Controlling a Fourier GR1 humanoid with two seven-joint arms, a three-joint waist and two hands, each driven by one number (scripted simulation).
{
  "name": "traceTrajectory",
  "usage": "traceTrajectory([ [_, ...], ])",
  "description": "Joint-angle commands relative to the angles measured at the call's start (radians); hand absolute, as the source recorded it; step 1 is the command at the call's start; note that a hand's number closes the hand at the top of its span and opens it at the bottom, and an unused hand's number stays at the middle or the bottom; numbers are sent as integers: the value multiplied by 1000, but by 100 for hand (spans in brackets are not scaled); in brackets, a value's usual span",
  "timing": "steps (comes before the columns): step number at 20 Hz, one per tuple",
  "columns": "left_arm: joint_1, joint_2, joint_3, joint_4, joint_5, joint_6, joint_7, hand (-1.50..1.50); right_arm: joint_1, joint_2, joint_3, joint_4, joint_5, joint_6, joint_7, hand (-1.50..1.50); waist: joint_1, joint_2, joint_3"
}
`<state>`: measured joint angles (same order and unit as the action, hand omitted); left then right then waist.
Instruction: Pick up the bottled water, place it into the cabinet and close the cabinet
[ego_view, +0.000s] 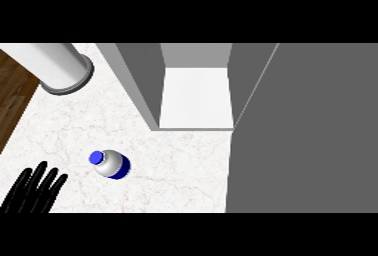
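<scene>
The bottled water (111, 164), pale with a blue cap and blue base, stands upright on the marble counter (96, 125), left of centre. My left hand (33, 192) shows at the lower left edge, fingers straight and pointing up, open and a short way left of the bottle without touching it. The grey cabinet (196, 95) stands at the back with its inside shelf white and open to view. Its open door (303, 130) is the large grey panel filling the right side. My right hand shows nowhere.
A white cylinder with a grey rim (63, 67) stands at the back left corner. Dark wooden floor (13, 85) lies beyond the counter's left edge.
</scene>
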<state>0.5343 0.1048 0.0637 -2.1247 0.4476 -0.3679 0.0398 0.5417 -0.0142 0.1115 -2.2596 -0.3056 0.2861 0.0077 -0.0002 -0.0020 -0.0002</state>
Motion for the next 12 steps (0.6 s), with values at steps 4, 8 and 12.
traceTrajectory([
  [4, -75, -23, 59, 175, -55, -23, -82, -150, 36, -24, -33, -8, -50, 33, -22, -150, -3, 1, 0],
  [8, -156, 33, 144, 253, -22, -35, -68, -150, 6, -5, -10, 64, 8, 42, -72, -150, -3, 1, 0],
  [12, -247, 29, 139, 407, -118, -71, -176, -150, 47, 7, 27, 7, 41, 45, -78, -150, -8, 1, 0],
])
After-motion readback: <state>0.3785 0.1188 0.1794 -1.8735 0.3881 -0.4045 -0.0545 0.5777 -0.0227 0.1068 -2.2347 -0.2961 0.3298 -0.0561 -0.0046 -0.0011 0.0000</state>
